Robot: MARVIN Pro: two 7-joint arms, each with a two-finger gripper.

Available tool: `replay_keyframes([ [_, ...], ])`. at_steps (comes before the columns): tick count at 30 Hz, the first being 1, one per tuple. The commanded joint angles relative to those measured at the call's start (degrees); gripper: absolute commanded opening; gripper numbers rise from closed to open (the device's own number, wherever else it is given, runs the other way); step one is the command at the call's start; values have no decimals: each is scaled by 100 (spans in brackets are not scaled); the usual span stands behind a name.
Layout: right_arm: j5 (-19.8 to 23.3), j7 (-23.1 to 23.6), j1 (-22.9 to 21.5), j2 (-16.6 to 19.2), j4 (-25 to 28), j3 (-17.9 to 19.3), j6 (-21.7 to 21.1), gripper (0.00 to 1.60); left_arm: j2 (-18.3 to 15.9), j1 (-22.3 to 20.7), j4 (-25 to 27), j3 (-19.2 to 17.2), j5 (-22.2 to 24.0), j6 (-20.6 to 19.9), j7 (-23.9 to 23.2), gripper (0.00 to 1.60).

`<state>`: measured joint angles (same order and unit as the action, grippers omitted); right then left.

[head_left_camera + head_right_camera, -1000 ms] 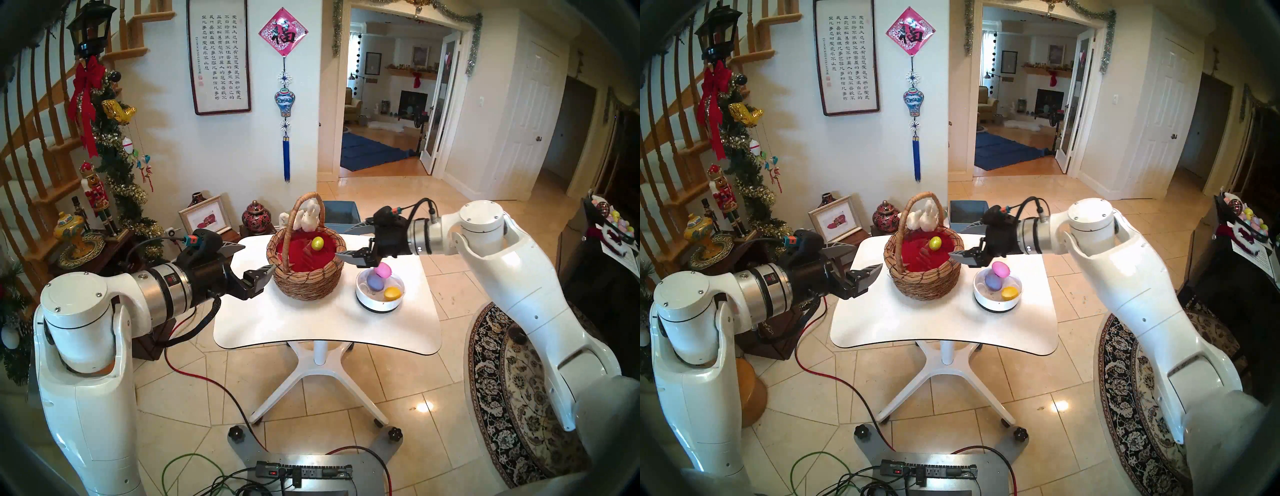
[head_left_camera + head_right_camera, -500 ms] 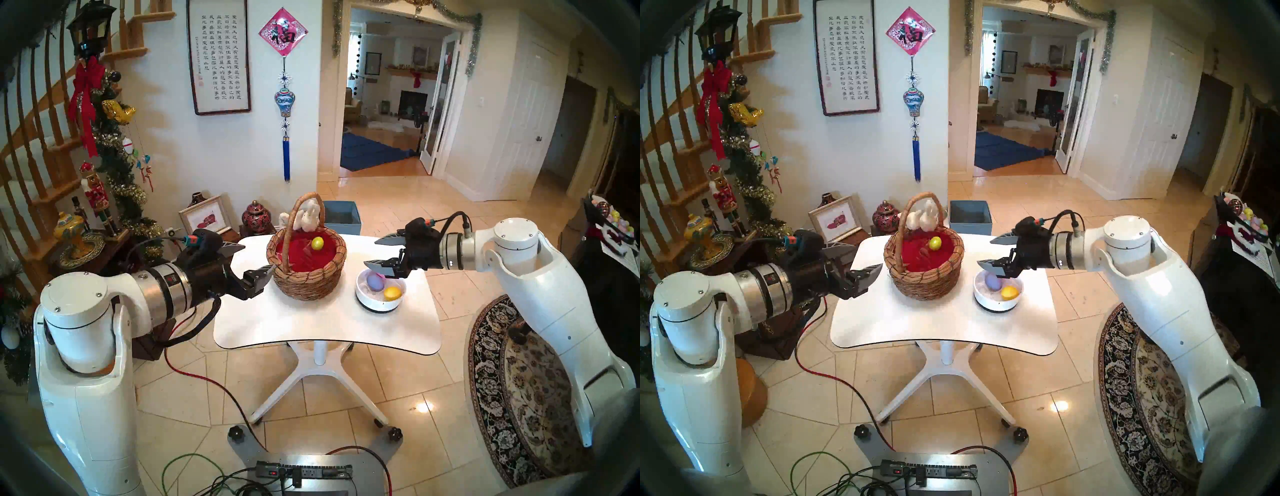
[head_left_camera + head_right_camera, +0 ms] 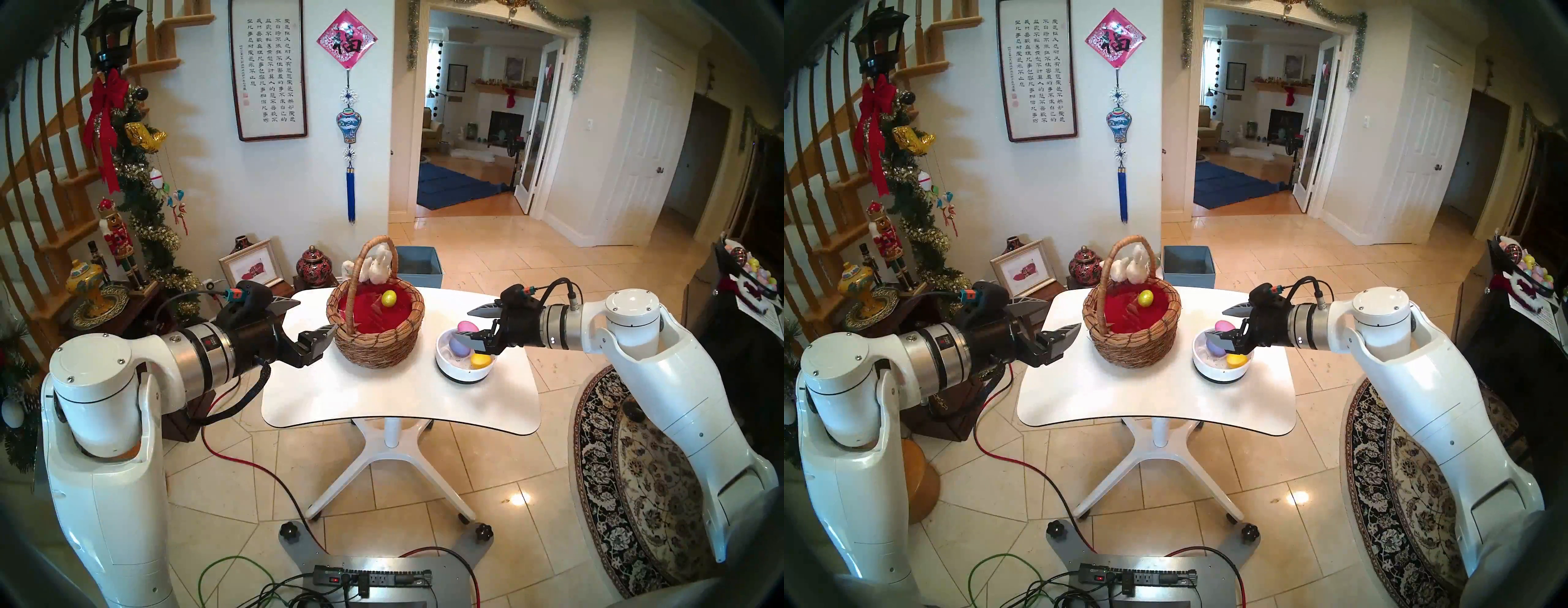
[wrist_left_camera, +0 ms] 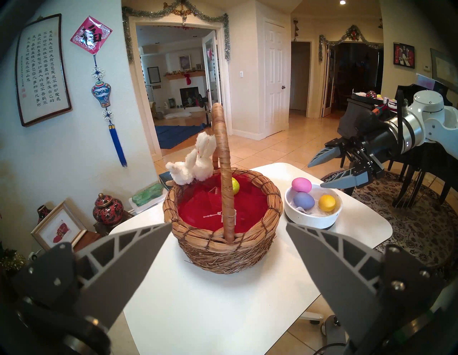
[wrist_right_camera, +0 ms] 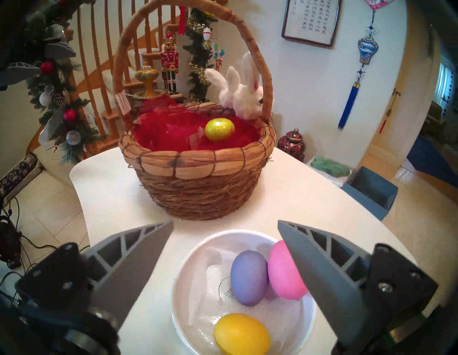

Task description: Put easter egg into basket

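Observation:
The wicker basket (image 3: 375, 339) with red lining stands mid-table, a glittery yellow egg (image 3: 388, 298) inside it. To its right a white bowl (image 3: 464, 370) holds a pink egg (image 5: 280, 270), a purple egg (image 5: 249, 277) and a yellow egg (image 5: 241, 333). My right gripper (image 3: 460, 325) hangs open low over the bowl, its fingers still above the pink and purple eggs and gripping neither. In the right wrist view one finger covers part of the pink egg. My left gripper (image 3: 317, 315) is open and empty, just left of the basket.
The basket's tall arched handle (image 4: 223, 173) carries a white plush bunny (image 4: 198, 163) on its far side. A blue bin (image 3: 418, 265) sits on the floor behind the table. Vases and a framed picture crowd the low stand at the left.
My right gripper has drawn back to the right from the basket's rim and dropped down over the bowl. The left arm has not moved.

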<state>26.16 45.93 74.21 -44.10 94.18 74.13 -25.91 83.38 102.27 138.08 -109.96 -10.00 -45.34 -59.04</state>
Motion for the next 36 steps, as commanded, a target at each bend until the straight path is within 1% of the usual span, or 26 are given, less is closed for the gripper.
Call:
replay_keyframes([
  [1, -149, -84, -270, -43, -126, -100, -146, 139, -5, -10, 30, 12, -1, 2, -2, 160],
  [12, -341, -65, -620, -120, -430, -302, -242, 137, -4, -10, 29, 12, 0, 2, -2, 160],
  [17, -375, -33, -698, -79, -452, -271, -235, 138, -4, -10, 29, 11, 0, 3, -2, 160],
  [26, -402, 59, -696, -3, -506, -219, -241, 139, -4, -10, 29, 12, 0, 2, -2, 160],
  [36, -508, 241, -968, -110, -895, -352, -247, 140, -4, -10, 29, 12, 0, 2, -2, 160],
])
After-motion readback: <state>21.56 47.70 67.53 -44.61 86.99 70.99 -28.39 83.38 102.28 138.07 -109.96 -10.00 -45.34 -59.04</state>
